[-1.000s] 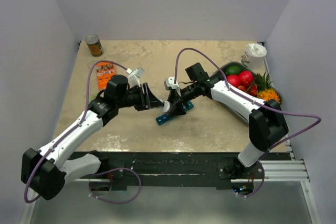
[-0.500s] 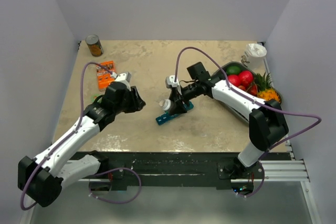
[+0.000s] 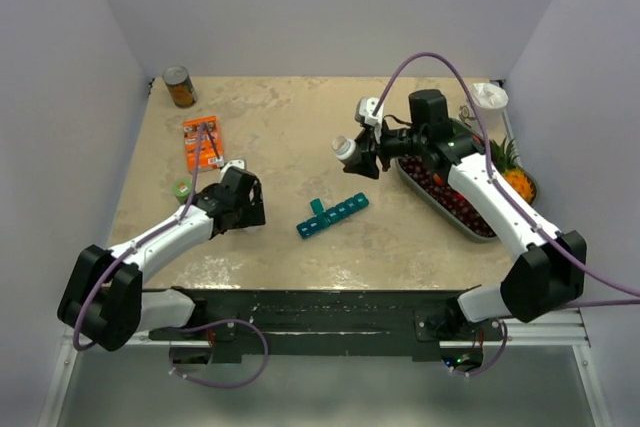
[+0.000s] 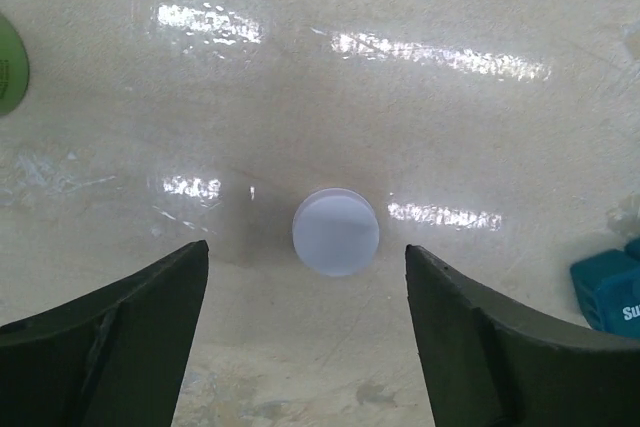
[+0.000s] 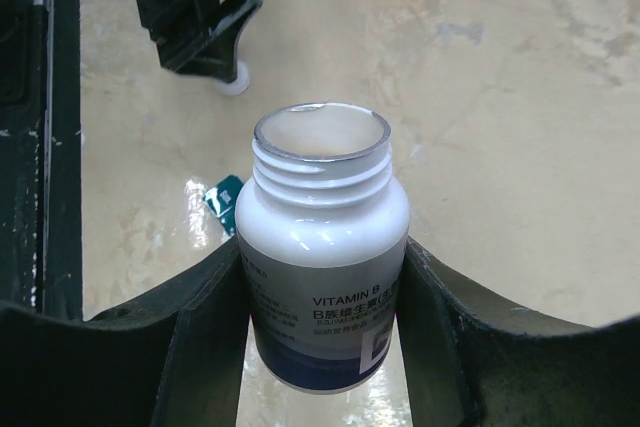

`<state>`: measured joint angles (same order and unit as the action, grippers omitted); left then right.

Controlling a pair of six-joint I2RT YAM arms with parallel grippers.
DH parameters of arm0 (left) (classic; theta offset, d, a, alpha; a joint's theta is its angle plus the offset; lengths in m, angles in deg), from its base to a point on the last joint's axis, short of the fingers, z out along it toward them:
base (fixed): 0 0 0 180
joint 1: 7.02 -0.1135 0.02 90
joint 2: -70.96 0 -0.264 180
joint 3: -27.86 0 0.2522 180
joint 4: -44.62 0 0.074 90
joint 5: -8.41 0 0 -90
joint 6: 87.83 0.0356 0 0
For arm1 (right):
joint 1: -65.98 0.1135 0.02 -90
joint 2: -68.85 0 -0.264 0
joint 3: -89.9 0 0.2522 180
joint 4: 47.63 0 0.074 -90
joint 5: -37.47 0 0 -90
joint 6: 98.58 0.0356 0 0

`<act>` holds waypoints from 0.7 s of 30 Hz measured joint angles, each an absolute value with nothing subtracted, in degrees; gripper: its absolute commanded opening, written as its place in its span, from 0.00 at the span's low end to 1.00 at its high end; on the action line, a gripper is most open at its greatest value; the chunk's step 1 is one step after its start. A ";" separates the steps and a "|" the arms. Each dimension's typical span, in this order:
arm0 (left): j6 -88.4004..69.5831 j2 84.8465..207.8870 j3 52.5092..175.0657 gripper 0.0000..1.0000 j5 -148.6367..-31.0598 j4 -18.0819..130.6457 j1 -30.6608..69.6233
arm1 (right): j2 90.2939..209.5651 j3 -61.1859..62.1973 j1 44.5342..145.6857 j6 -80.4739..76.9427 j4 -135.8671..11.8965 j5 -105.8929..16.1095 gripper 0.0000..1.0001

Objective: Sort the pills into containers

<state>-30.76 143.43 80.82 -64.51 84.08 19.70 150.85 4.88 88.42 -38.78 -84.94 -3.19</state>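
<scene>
The teal containers strip (image 3: 333, 215) lies on the table's middle, some lids raised; one end shows in the left wrist view (image 4: 610, 292) and a corner below the bottle (image 5: 225, 202). My right gripper (image 3: 362, 153) (image 5: 322, 287) is shut on a white vitamin bottle (image 3: 347, 149) (image 5: 322, 247), which is uncapped and held above the table behind the strip. My left gripper (image 3: 245, 211) (image 4: 306, 267) stands open, low over the table left of the strip. The white bottle cap (image 4: 336, 232) lies flat just ahead of its fingers, let go. The pills are hidden.
A grey tray (image 3: 478, 229) of fruit stands at the right. An orange box (image 3: 200, 142), a can (image 3: 180, 87) and a small green lid (image 3: 182, 188) (image 4: 8, 62) sit at the left. A white cup (image 3: 487, 99) is at the back right.
My right gripper has lifted the bottle off the strip and carried it back and to the right. My left gripper drew back to the left, came down to the table and opened, letting the cap go.
</scene>
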 measured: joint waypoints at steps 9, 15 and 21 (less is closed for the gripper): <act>-28.81 136.70 81.45 0.96 -68.64 84.84 19.24 | 148.24 3.70 88.40 -36.17 -83.56 -3.96 0.00; -23.96 126.97 81.98 0.95 -93.86 76.56 19.13 | 147.63 10.25 88.35 -36.46 -82.51 -3.72 0.00; -30.41 122.58 77.50 0.98 -111.41 56.87 20.05 | 147.63 12.59 88.35 -37.55 -82.21 -3.21 0.00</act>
<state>-30.41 122.58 77.50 -111.41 56.87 20.05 147.63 12.59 88.35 -37.55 -82.21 -3.21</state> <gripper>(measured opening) 0.954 0.554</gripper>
